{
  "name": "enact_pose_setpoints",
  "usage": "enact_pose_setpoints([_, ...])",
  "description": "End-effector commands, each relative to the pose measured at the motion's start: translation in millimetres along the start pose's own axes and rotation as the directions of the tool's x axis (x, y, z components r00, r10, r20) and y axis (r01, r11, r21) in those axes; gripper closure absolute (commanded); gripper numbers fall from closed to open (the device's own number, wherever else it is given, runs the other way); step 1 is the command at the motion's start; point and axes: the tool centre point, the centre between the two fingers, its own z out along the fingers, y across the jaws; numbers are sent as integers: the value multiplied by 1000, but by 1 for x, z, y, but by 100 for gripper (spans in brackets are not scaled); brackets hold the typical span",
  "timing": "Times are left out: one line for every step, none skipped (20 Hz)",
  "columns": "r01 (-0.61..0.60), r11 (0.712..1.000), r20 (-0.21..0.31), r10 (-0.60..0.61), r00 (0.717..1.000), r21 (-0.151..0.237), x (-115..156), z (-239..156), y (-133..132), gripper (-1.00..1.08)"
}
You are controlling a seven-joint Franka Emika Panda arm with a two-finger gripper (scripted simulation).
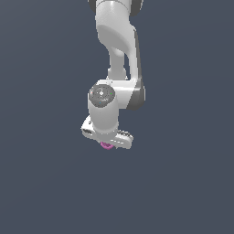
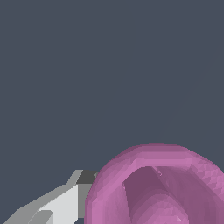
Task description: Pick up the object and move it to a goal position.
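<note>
My gripper (image 1: 108, 142) hangs below my white arm (image 1: 119, 50), and the pink-magenta object (image 1: 106, 145) sits right under it, only a sliver peeking out beneath the hand. From the wrist, the object (image 2: 157, 186) looms very close, a rounded ring with a hollow centre, just beside one pale finger (image 2: 61, 205). Whether my jaws are clenched on it or apart, I cannot tell

Backdrop (image 1: 41, 183) all around is one flat slate blue-grey, plain and even, no seam between floor and wall to be made out; the light is soft and uniform, and the wrist view gives the same dull grey-blue field
</note>
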Motion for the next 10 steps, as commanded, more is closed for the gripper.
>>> enact_pose_setpoints([0,1000,0,0,1000,0,-6,-16,-9,108])
enact_pose_setpoints([0,1000,0,0,1000,0,-8,-22,-12,108])
enact_pose_setpoints([0,1000,0,0,1000,0,-10,-27,-15,108])
enact_pose_setpoints([0,1000,0,0,1000,0,-12,-31,-18,108])
enact_pose_setpoints([0,1000,0,0,1000,0,-13,-35,-20,108])
enact_pose_setpoints([0,1000,0,0,1000,0,-14,-38,-22,108])
enact_pose_setpoints([0,1000,0,0,1000,0,-15,-41,-24,108])
enact_pose_setpoints([0,1000,0,0,1000,0,-16,-43,-25,108])
enact_pose_setpoints([0,1000,0,0,1000,0,-16,-45,-26,108])
enact_pose_setpoints([0,1000,0,0,1000,0,-17,-46,-27,108])
